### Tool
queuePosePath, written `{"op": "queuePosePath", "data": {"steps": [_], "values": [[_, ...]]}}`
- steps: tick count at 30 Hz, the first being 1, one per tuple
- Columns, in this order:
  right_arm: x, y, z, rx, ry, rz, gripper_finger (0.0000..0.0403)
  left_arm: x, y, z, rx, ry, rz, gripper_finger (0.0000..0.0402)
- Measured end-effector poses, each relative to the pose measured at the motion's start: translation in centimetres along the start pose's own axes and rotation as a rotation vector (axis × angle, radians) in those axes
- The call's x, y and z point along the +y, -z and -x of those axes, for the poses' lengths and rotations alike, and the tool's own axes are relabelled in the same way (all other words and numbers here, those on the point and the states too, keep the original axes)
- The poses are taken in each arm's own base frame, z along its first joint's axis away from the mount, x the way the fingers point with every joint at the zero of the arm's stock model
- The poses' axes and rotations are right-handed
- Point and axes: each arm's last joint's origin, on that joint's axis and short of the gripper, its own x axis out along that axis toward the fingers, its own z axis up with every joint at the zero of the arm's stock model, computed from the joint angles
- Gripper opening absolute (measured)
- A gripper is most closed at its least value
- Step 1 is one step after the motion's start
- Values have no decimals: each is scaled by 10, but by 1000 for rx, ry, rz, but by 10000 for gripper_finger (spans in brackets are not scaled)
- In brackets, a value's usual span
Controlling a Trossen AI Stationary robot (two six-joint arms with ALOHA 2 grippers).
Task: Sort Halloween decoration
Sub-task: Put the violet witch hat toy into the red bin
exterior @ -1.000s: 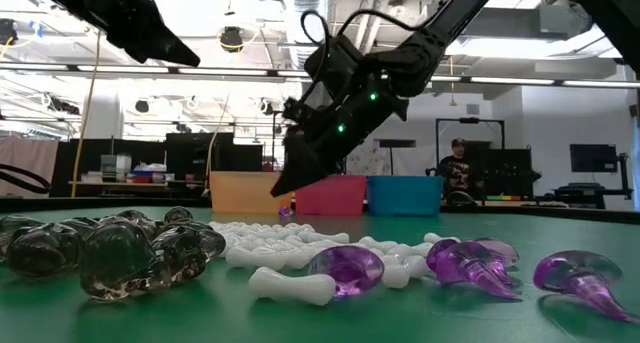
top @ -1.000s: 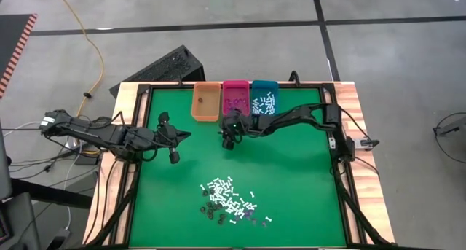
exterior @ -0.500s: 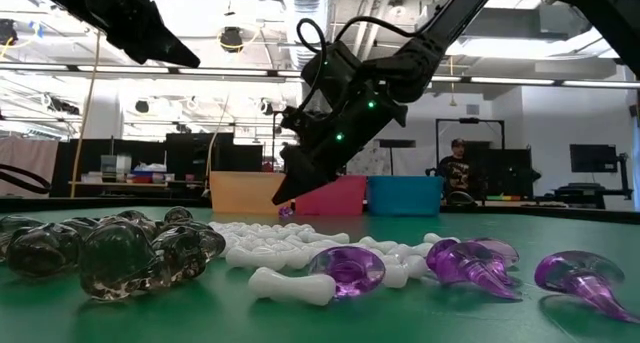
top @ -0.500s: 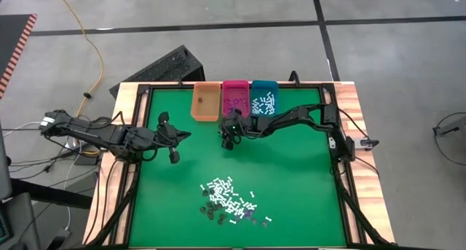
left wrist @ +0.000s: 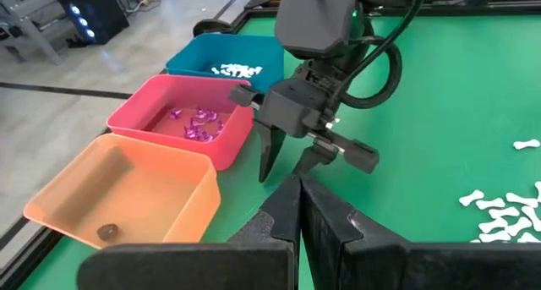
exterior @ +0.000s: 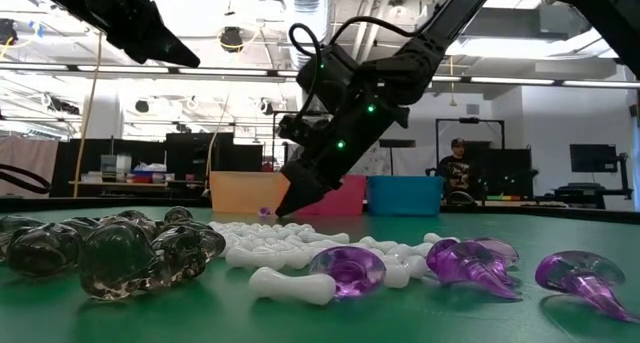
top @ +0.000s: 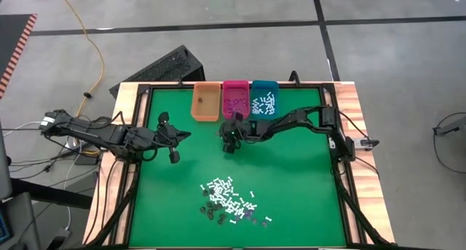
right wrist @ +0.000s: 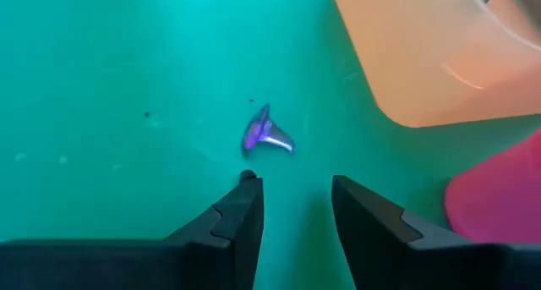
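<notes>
Right pincer (right wrist: 292, 207) low, pointing down, fingers parted, holding nothing. Left pincer (left wrist: 298, 207) closed, raised, idle at left.

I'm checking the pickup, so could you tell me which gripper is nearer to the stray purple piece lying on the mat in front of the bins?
The right. The right gripper hangs open just above the purple piece, while the left gripper waits shut, farther off across the mat.

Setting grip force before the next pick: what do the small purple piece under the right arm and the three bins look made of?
The small purple pointed piece looks like translucent glossy plastic: light glints through it. The orange rectangular bin, pink rectangular bin and teal rectangular bin look like smooth, thin-walled, slightly see-through plastic. The right gripper hovers with its jaws open beside the piece.
</notes>
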Motion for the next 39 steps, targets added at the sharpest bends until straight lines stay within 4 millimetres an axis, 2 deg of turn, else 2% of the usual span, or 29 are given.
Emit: {"op": "queuePosePath", "data": {"steps": [11,16,37,39], "values": [[8,-4,2,-33,-14,-70,182,0,0,0,0,0,1,0],[12,-12,4,-115,-22,-87,190,0,0,0,0,0,1,0],[9,-20,5,-192,-30,-161,191,0,0,0,-1,-1,2,0],[10,-17,0,-198,-30,-163,191,0,0,0,-2,-1,1,0]]}}
